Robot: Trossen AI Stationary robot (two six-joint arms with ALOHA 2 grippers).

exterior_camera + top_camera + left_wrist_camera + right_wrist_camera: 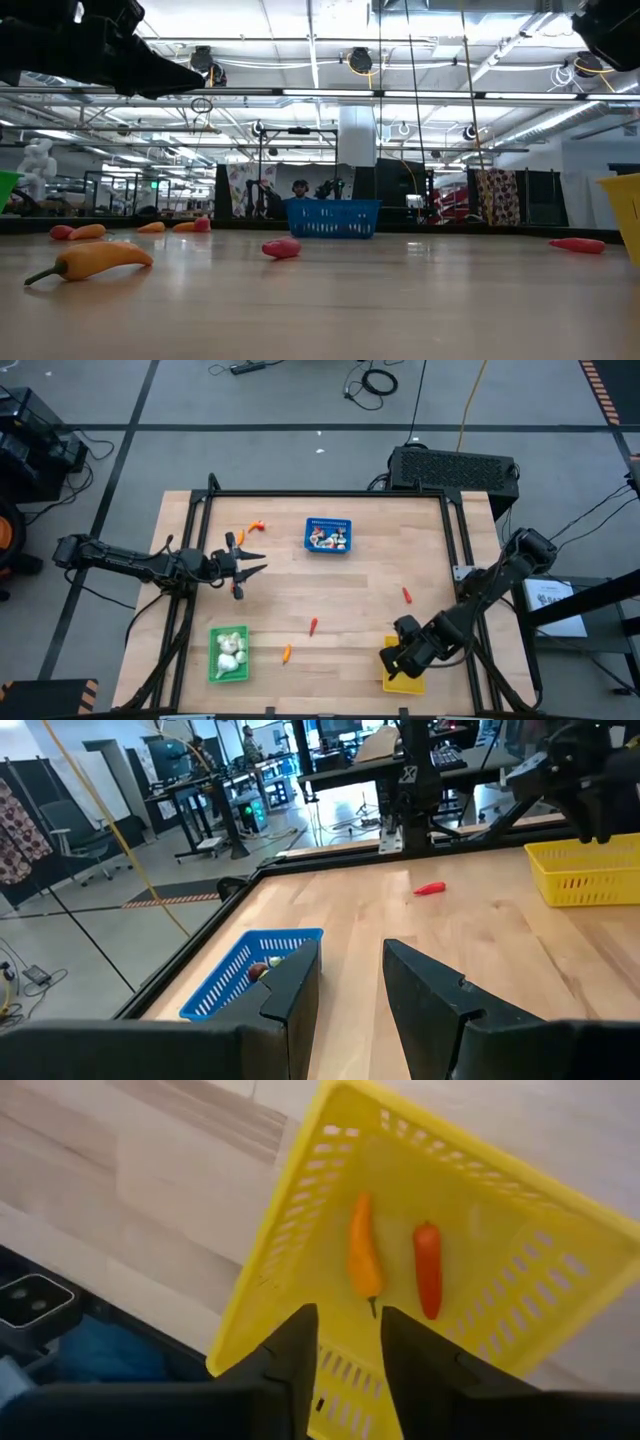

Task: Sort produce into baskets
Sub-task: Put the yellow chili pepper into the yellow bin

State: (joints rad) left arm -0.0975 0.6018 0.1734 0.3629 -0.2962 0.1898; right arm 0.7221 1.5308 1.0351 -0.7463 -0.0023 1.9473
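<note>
My left gripper (262,563) is open and empty above the table's left middle; it also shows in its wrist view (350,950). My right gripper (392,660) is open and empty just above the yellow basket (300,1210), which holds an orange pepper (363,1252) and a red pepper (428,1268). The blue basket (328,535) at the far middle holds small round pieces. The green basket (228,653) at the near left holds white garlic bulbs (230,650). Loose peppers lie on the table: red ones (407,595) (313,626) and orange ones (287,653) (255,525).
A dark metal frame (330,493) runs round the wooden table. More small pieces lie near my left gripper (237,591) (232,540). In the low view an orange pepper (95,260) and a red piece (282,248) lie in the near foreground.
</note>
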